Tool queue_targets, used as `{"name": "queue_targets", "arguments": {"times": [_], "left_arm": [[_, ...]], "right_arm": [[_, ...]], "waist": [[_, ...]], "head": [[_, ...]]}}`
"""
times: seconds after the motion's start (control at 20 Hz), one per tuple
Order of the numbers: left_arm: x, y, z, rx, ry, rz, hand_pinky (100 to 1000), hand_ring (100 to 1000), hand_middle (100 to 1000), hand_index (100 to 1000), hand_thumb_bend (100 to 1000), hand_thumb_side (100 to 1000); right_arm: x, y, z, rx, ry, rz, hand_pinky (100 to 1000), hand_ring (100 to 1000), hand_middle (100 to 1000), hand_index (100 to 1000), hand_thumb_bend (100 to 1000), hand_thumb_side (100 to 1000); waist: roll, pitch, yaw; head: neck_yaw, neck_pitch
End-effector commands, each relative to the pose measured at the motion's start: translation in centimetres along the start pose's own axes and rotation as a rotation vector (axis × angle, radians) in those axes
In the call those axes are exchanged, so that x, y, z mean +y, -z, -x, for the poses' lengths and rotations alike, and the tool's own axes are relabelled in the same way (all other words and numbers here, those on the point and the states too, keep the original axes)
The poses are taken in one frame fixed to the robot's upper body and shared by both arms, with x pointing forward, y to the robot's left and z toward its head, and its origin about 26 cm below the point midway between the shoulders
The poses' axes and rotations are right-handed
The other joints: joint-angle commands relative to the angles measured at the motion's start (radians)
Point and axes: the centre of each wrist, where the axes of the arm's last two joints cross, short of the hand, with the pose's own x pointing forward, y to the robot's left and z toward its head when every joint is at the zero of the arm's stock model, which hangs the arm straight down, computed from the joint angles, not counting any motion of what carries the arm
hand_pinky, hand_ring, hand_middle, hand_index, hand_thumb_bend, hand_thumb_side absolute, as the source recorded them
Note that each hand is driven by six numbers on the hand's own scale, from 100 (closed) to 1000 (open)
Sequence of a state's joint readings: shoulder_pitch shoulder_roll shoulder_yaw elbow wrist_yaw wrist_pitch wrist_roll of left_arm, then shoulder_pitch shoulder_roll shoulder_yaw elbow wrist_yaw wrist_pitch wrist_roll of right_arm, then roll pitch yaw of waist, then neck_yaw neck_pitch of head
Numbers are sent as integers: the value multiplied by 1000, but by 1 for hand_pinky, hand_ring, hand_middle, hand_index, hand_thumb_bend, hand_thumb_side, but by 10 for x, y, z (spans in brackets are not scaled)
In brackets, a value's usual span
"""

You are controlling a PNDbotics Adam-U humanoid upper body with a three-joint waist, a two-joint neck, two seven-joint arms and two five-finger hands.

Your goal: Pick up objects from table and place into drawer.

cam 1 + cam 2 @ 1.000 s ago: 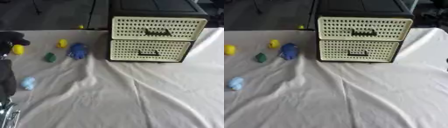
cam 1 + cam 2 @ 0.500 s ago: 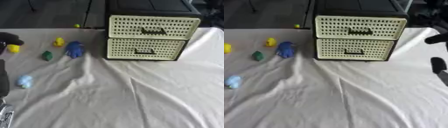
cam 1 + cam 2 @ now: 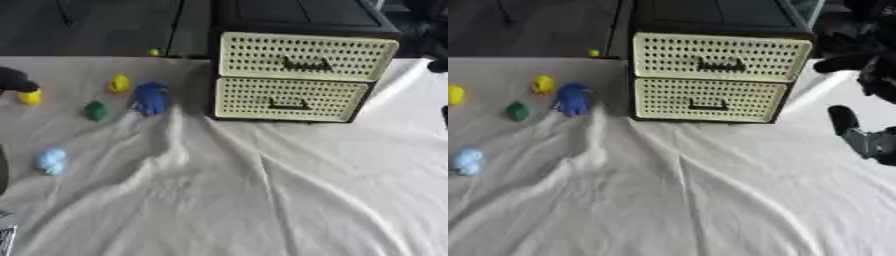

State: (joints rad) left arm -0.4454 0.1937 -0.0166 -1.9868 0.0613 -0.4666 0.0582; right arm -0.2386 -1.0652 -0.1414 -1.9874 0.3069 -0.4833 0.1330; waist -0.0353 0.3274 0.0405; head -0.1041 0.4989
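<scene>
Nearest is the white cloth (image 3: 262, 200), soft and creased w/ long folds over the table. On its left side lie small rounded toys: pale blue one (image 3: 51, 161), then green (image 3: 95, 110), dark blue (image 3: 151, 98), two yellow (image 3: 118, 83) (image 3: 31, 96). Right hand (image 3: 866, 135), black w/ silver, shows at the right edge above the cloth; fingers blurred, cannot tell open or closed. Left hand (image 3: 14, 80) is a dark shape just beside the outer yellow toy, state unclear. Farthest, the drawer unit (image 3: 710, 77): cream perforated plastic fronts, black frame, both drawers closed.
</scene>
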Motion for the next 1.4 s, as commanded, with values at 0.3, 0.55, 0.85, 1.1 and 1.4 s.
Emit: {"name": "queue_targets", "arguments": {"times": [0.3,0.55,0.85,1.1,1.4], "left_arm": [[-2,4,-3,-16,-16,31,567,596,692,854,204,887],[-4,4,-3,-12,-29,41,566,595,691,855,204,888],[-6,4,-3,-10,-38,53,565,593,691,857,205,892],[-8,7,-4,-18,-43,66,564,592,690,856,204,894],[-9,10,-4,-26,-45,82,563,590,688,855,203,897]], "right_arm": [[-14,11,4,-22,3,-106,326,100,100,848,100,507],[-20,15,17,-6,44,-93,320,100,100,837,100,459],[-27,17,35,39,96,-25,298,100,100,817,100,318],[-28,15,46,64,132,25,307,100,100,821,100,339],[-28,13,58,79,160,21,320,100,100,831,100,370]], "waist": [[-4,-17,14],[-10,-15,32],[-24,-7,54],[-35,8,74],[-52,27,103]], "head": [[-40,2],[-66,-1],[-88,-10],[-98,-24],[-118,-33]]}}
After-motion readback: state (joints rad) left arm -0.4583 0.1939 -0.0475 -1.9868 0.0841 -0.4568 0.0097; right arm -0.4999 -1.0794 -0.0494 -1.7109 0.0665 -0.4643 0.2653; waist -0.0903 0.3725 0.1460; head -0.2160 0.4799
